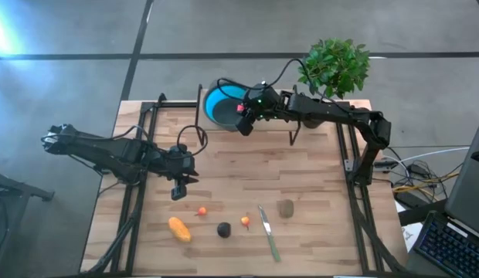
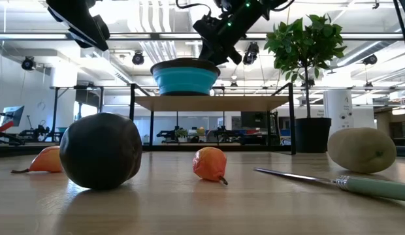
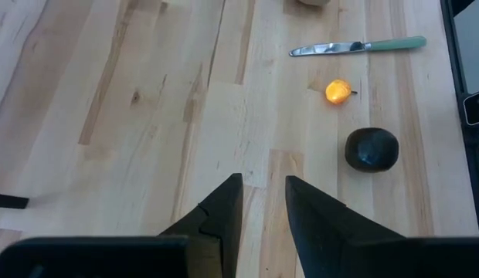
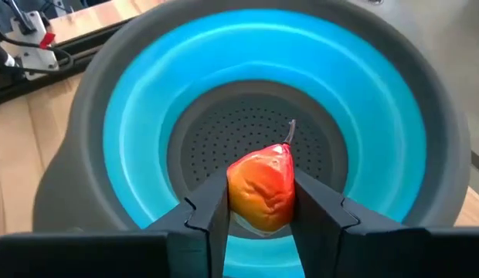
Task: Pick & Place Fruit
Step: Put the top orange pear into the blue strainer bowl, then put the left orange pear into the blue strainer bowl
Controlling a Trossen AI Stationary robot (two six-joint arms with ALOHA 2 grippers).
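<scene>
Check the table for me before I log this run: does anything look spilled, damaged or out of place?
Nothing stands out. The yellow-orange fruit, black fruit, two tiny fruits, olive fruit and knife lie apart on the wood. The right gripper holds a red-orange fruit over the upright blue bowl.

1. Fruit: six pieces — orange-yellow (image 1: 178,228), black (image 1: 224,228), olive-brown (image 1: 285,207), two tiny (image 1: 202,210) (image 1: 246,222), one red-orange (image 4: 263,188).
2. Knife (image 1: 269,232): one.
3. Bowl (image 1: 216,104): one.
4. Plant (image 1: 334,67): one.
</scene>
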